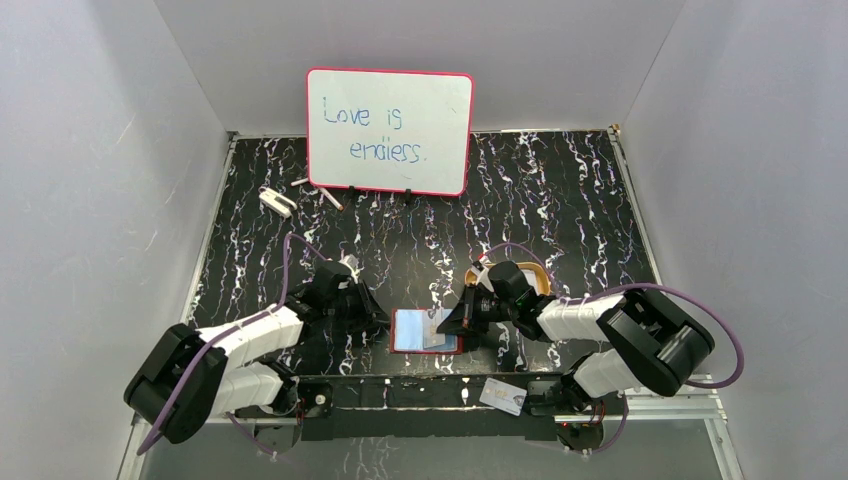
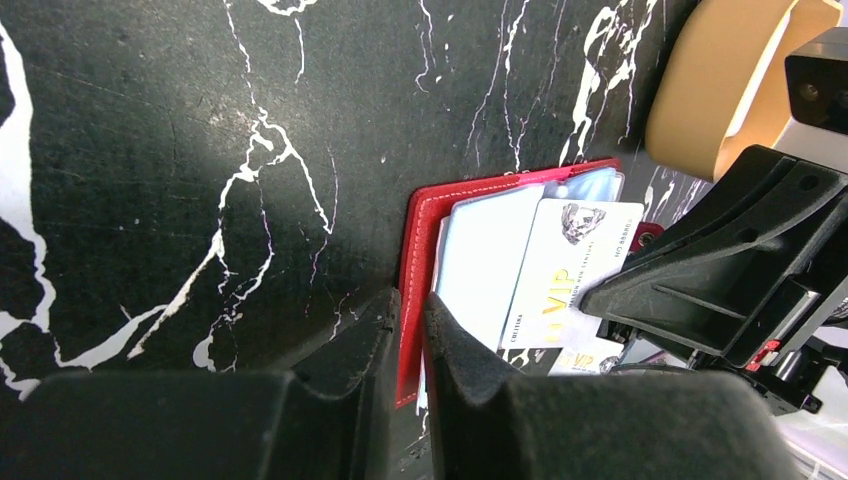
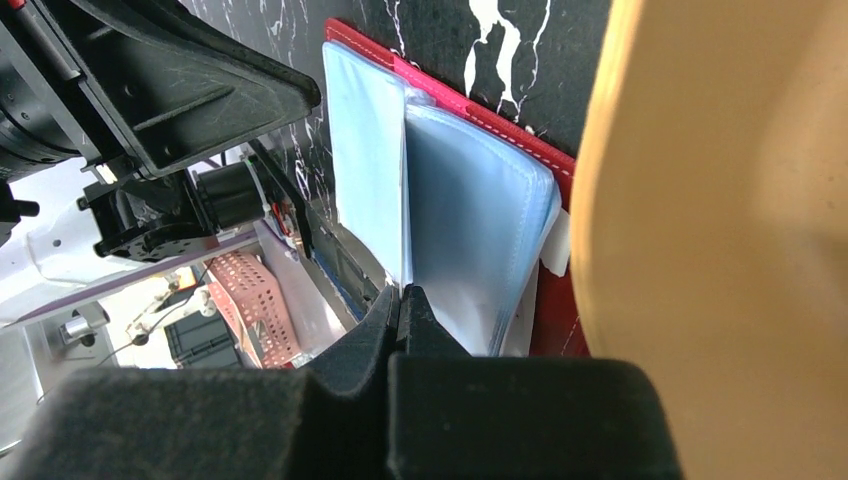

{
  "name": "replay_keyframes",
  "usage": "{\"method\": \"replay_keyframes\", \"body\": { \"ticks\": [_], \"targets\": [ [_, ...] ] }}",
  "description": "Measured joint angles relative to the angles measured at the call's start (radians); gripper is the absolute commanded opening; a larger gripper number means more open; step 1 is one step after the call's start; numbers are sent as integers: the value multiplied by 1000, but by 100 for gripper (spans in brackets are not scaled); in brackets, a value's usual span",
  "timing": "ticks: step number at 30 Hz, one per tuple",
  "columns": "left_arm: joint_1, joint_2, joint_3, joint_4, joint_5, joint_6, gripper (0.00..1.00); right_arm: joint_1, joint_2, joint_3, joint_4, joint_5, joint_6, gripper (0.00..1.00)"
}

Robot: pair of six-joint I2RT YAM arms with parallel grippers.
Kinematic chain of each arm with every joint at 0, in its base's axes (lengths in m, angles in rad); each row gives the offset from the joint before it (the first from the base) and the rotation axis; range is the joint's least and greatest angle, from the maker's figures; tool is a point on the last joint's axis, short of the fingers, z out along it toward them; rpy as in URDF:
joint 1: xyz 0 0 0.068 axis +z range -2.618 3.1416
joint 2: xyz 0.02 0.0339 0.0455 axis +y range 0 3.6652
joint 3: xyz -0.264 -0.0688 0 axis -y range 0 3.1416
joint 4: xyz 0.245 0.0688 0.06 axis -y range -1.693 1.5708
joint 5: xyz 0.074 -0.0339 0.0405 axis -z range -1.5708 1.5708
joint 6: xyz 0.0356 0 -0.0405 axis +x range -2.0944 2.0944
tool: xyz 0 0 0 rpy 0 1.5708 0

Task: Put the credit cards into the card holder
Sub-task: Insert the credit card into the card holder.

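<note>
left gripper (image 2: 410,340) pinches wallet (image 2: 415,250) red edge, anchoring it; right gripper (image 3: 402,310) pressed together on card (image 2: 570,270), probably sliding it into pocket

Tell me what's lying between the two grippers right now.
The open card holder, a VIP card lying across it; the left gripper clamps its red edge, the right gripper the VIP card. The top view shows it.

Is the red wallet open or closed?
Open. The wallet lies spread flat, its pale blue inside facing up, with a VIP card showing on it.
</note>
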Motion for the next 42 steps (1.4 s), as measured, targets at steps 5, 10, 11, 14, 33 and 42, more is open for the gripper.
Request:
{"method": "replay_keyframes", "body": {
  "ticks": [5,10,11,14,33,42],
  "targets": [
    [0,40,-5,29,5,0,12,7,28,0,28,-4,3,0],
    [0,56,-9,51,13,-4,11,13,50,0,58,-10,7,0],
    [0,60,-9,55,14,-4,11,13,52,0,61,-10,8,0],
    [0,70,-11,71,22,-5,11,13,60,0,77,-13,11,0],
    [-8,89,-16,106,37,-18,9,36,109,-13,198,-8,46,0],
    [-8,89,-17,106,37,-18,9,52,57,53,-29,56,-69,0]
  ]
}}
